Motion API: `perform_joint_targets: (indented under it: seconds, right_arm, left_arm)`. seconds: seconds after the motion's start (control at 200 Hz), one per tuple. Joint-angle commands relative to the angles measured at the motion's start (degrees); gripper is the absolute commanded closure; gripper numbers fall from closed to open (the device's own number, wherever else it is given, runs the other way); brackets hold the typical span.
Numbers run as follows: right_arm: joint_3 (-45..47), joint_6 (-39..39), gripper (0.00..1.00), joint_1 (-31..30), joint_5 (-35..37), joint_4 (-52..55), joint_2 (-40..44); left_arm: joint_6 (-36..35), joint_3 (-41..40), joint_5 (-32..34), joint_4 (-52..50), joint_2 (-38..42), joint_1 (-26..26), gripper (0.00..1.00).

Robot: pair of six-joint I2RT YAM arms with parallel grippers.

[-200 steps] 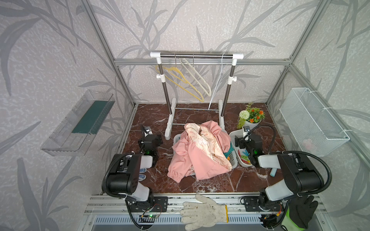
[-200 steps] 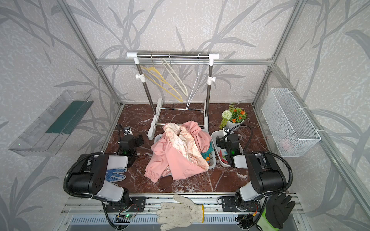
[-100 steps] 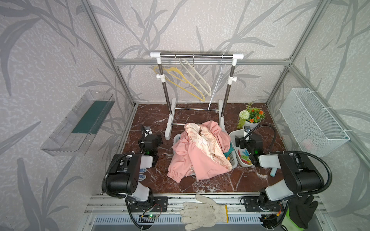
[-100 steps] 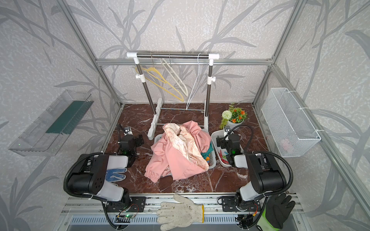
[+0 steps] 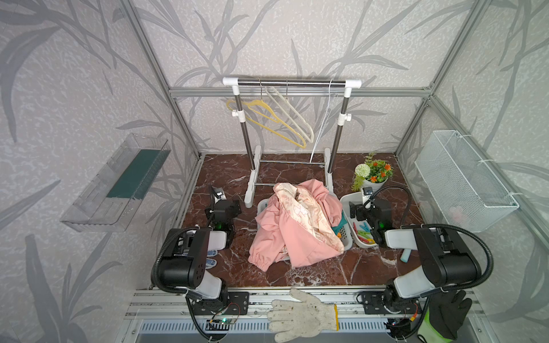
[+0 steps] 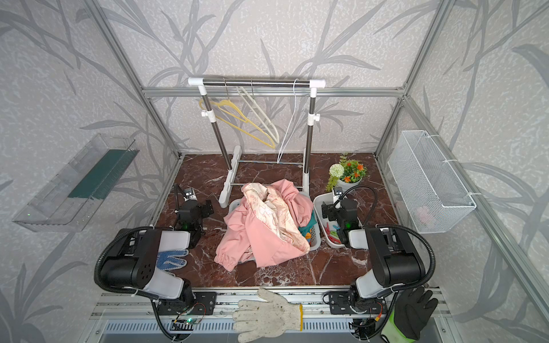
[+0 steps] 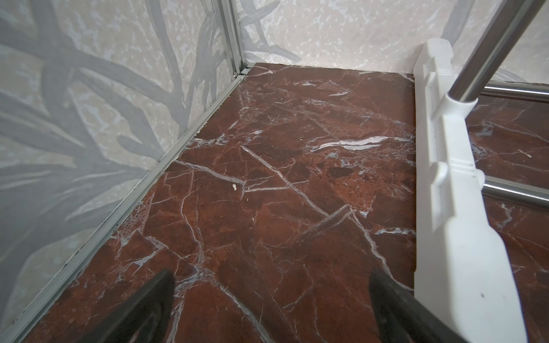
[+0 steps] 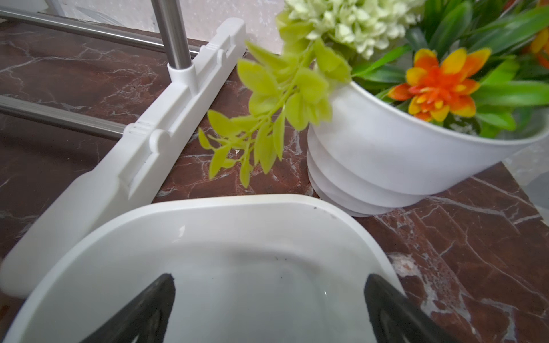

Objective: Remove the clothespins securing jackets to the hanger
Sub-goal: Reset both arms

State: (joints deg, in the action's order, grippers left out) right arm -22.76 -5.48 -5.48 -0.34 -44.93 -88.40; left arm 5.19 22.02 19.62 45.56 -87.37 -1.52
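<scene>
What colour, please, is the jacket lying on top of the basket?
Pink, with a cream patterned lining; the jacket shows best in a top view.

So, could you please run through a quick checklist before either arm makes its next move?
1. Left gripper open and empty, over bare marble floor: ok.
2. Right gripper open and empty, above the white bin: ok.
3. Hangers on the rack bare, no jackets pinned: ok.
4. Pink jacket heaped over the basket: ok.
5. Clothespins collected in the white bin: ok.
6. Pins left hidden under the heap: cannot tell.
</scene>
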Motion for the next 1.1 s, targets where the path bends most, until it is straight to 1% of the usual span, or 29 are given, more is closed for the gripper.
perform_joint_targets:
  seconds: [0.0, 0.195, 0.26, 1.095]
  right_arm:
    - [-1.19, -0.48, 0.01, 0.58, -4.96, -0.6, 0.97]
    - [-1.14, -0.5, 0.01, 0.73, -5.29, -0.69, 0.95]
    - [-1.65, 1.1, 0.01, 0.94, -2.23, 0.07, 0.78]
    - [-1.66, 1.08, 0.01, 1.08, -2.39, 0.1, 0.86]
  left_arm:
    - [0.43, 1.01, 0.73, 1.22, 0.1, 0.27, 0.01]
    - [0.43, 1.06, 0.76, 1.27, 0.12, 0.21, 0.01]
    - [0.43, 1.01, 0.75, 1.2, 0.14, 0.27, 0.01]
    - [0.39, 1.01, 0.71, 1.24, 0.13, 0.28, 0.01]
